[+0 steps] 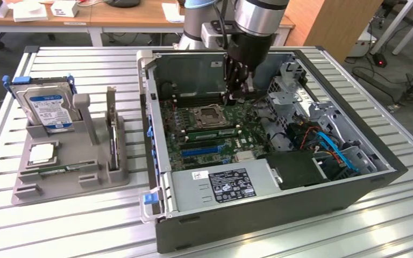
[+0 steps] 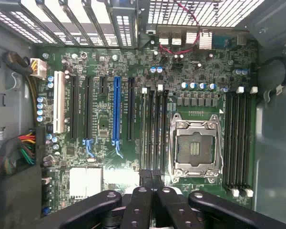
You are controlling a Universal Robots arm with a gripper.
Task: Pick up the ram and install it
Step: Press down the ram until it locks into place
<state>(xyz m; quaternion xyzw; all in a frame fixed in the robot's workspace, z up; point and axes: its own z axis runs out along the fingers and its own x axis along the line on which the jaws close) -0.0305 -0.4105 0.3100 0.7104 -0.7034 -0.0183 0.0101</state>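
Writing was hard to come by. The hard drive, upright at the back of the grey tray, wore a blue label whose text was too small to read. The power supply at the near end of the open case carried a black-and-white label with round marks, also unreadable. Fine white print ran across the motherboard in the wrist view, but no word of it could be made out.

What looked like the ram, a thin green stick, lay flat in a recess near the front of the tray, in front of a silver chip. A dark card stood upright in the tray on the exterior view's right. The tray sat on the slatted table, to the exterior view's left of the case.

The gripper was well apart from the ram, lowered inside the case over the motherboard. Its jaws were fully closed together, and nothing could be seen held between them. In the wrist view its tips hung over the end of the black memory slots between the processor socket and a blue expansion slot. A second bank of memory slots lay on the far side of the socket.
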